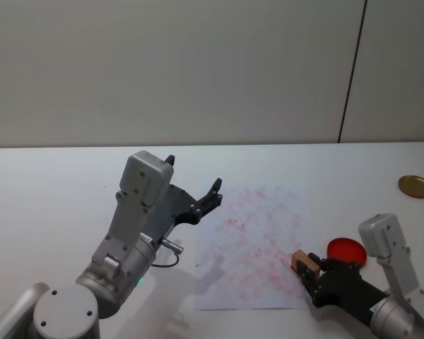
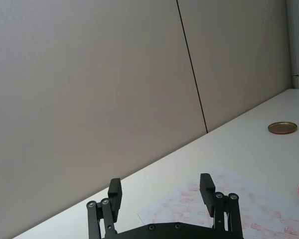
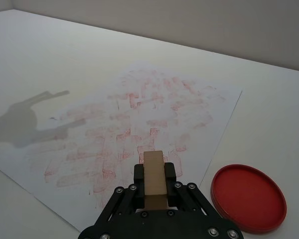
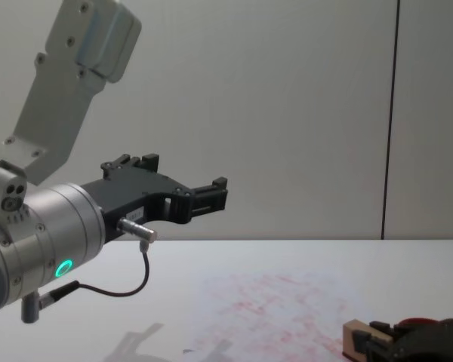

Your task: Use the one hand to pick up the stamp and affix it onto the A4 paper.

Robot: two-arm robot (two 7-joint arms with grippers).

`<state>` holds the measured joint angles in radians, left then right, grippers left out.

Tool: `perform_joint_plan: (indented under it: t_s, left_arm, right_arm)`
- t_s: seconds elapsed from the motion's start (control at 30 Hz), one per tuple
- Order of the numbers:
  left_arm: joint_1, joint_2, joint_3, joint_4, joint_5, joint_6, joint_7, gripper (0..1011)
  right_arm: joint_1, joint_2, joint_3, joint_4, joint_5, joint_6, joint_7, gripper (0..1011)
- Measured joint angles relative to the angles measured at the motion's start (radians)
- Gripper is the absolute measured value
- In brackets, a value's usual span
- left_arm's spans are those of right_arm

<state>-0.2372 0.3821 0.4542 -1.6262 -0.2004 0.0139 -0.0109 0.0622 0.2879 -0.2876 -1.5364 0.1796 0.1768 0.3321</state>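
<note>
Right end effector [image 1: 308, 268], at the near right, grips the stamp [image 1: 304, 263] between its two fingers, over the near right corner of the paper [image 1: 254, 233]. Whether the block touches the sheet, I cannot tell. Just to its right lies the red ink dish [image 1: 347, 251]. Left end effector [image 1: 194, 175] hangs wide open above the counter [image 1: 56, 183], left of the paper, holding nothing.

In the head view, the paper [image 1: 258, 247] lies on the table [image 1: 56, 183] at lower centre of the frame. The stamp [image 1: 304, 263] is over the paper's lower right corner, clamped in the right gripper [image 1: 308, 268], which enters from the lower right. The dish [image 1: 347, 251] lies just right of the paper, beside the stamp. A lid [image 1: 415, 186] lies at the far right edge, farther back. The left gripper [image 1: 194, 174] hangs left of the paper.
</note>
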Motion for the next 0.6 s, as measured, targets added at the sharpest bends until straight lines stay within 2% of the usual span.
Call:
perform_joint_plan:
  t_s: [0.6]
  left_arm:
    - [0.0,0.0,0.0,0.0,0.0,0.0,0.0,993]
  right_arm:
    - [0.009,0.0,0.001,0.003,0.009,0.03,0.01,219]
